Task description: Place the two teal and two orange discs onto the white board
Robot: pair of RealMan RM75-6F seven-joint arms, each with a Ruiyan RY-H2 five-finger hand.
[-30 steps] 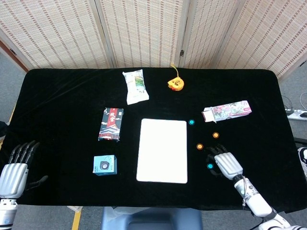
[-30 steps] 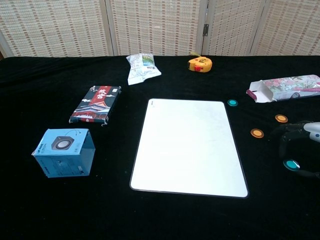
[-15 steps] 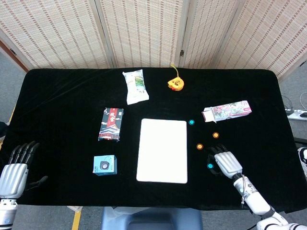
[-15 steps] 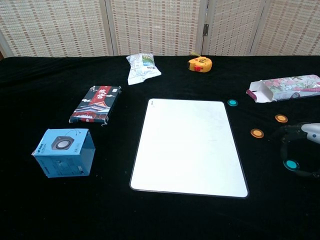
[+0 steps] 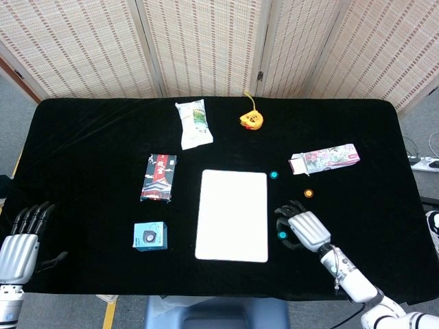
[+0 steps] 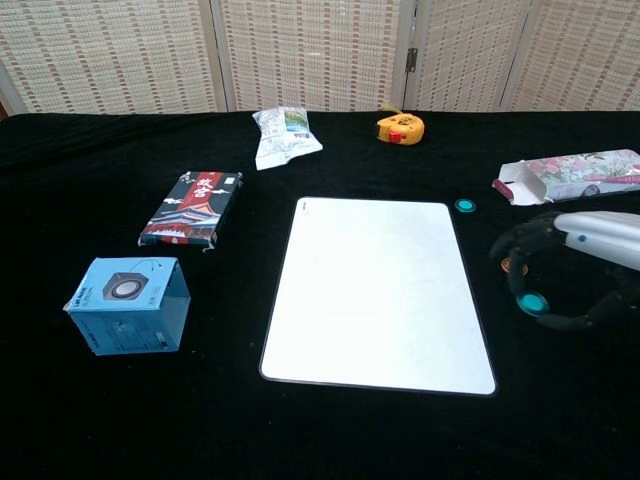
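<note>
The white board lies flat in the middle of the black table. My right hand hovers just right of it, fingers curled around a teal disc held between them and the thumb. A second teal disc lies by the board's far right corner. One orange disc sits on the cloth behind the hand. The other orange disc peeks out between the fingers. My left hand hovers open at the table's near left edge.
A floral carton lies at the right. A yellow tape measure and a white snack bag sit at the back. Left of the board are a dark red packet and a small blue box.
My right hand has moved left toward the board's right edge, and the teal disc came along with it. It now covers one orange disc. The left hand stayed put.
</note>
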